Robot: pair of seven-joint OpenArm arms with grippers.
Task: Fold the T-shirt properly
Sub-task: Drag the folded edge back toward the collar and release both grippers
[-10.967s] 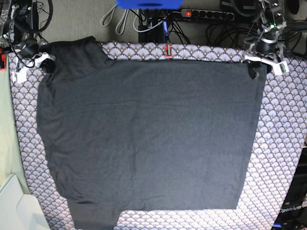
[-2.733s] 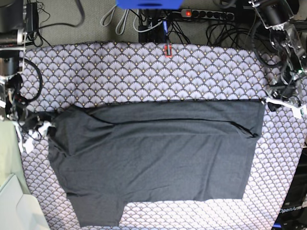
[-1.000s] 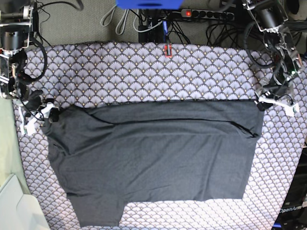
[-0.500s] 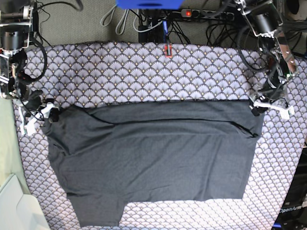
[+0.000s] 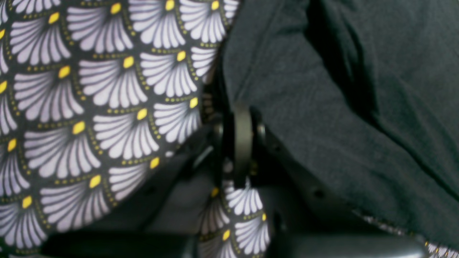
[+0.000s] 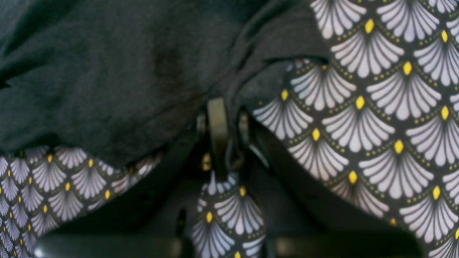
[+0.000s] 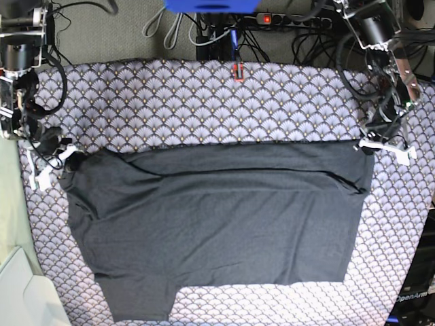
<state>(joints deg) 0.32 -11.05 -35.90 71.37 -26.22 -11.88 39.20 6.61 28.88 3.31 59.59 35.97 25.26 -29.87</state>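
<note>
The dark grey T-shirt [image 7: 224,224] lies plain side up on the scallop-patterned cloth [image 7: 204,102], with its top part folded down to a straight edge across the middle. A sleeve hangs at the bottom left. My left gripper [image 7: 362,147] is at the fold's right corner. In the left wrist view its jaws [image 5: 240,111] are closed at the shirt's edge [image 5: 322,107]. My right gripper [image 7: 70,159] is at the fold's left corner. In the right wrist view it [image 6: 217,104] is closed on the shirt's edge [image 6: 107,71].
Cables and a power strip [image 7: 292,20] lie beyond the table's far edge. A red clip [image 7: 238,71] sits at the cloth's back edge. A white bin [image 7: 20,292] stands at the bottom left. Both arms stand at the table's outer sides.
The shirt's top half was folded down earlier. Both grippers then came to the fold's corners. The left corner of the shirt has shifted slightly toward the right gripper.
</note>
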